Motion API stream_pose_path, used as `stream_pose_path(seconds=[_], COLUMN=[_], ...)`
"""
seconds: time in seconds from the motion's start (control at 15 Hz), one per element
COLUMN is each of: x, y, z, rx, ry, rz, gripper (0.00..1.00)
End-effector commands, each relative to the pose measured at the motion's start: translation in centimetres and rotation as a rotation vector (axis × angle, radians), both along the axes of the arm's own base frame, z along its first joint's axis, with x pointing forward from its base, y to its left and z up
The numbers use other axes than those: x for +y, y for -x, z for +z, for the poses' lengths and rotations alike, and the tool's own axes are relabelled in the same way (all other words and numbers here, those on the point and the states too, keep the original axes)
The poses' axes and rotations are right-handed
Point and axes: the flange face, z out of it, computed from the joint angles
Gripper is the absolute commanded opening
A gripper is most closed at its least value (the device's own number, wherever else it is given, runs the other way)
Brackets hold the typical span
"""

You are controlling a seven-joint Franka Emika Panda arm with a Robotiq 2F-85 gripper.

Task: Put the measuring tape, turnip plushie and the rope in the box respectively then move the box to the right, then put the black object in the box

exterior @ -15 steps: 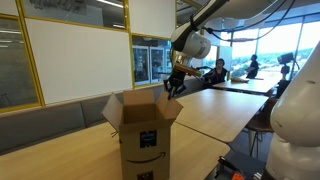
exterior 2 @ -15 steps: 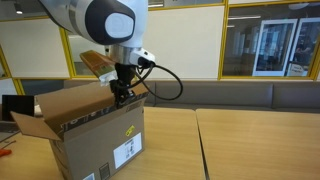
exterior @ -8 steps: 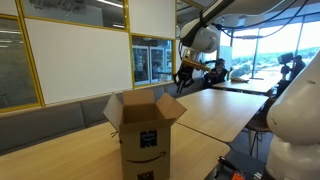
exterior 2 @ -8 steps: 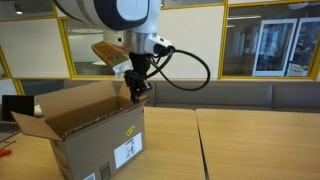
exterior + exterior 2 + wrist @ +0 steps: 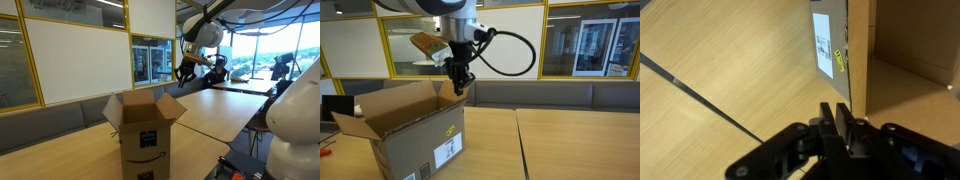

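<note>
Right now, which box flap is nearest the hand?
The raised flap on the window-facing side of the box, below the hand; the opposite flap sits across the opening, farther off.

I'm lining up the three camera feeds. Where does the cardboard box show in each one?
In an exterior view: the box stands bottom centre, with its smile logo towards the camera.
In an exterior view: the box fills the lower left, flaps open.
Wrist view: the box is at upper right, white label side showing.
Shared landmark: the end effector, higher than the box's flaps in both exterior views.
</note>
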Motion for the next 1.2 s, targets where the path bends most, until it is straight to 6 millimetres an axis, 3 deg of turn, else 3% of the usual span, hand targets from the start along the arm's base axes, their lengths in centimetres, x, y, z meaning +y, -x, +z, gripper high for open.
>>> stream_pose_path(seconds=[0.0,0.2,0.73,0.8,0.93,1.13], x=[3.6,8.0,21.2,22.7,25.5,28.7], y=[-0.3,-1.1,-4.3,-4.8,-6.2,-8.4], z=[3.9,5.3,5.3,5.3,5.1,4.4], rx=[-0.058,-0.081,-0.087,-0.089,-0.097,-0.098], ry=[0.079,0.115,0.190,0.205,0.236,0.274], rz=[0.024,0.086,0.280,0.301,0.343,0.389], gripper=[0.14,0.13,0.13,0.39,0.47,0.69])
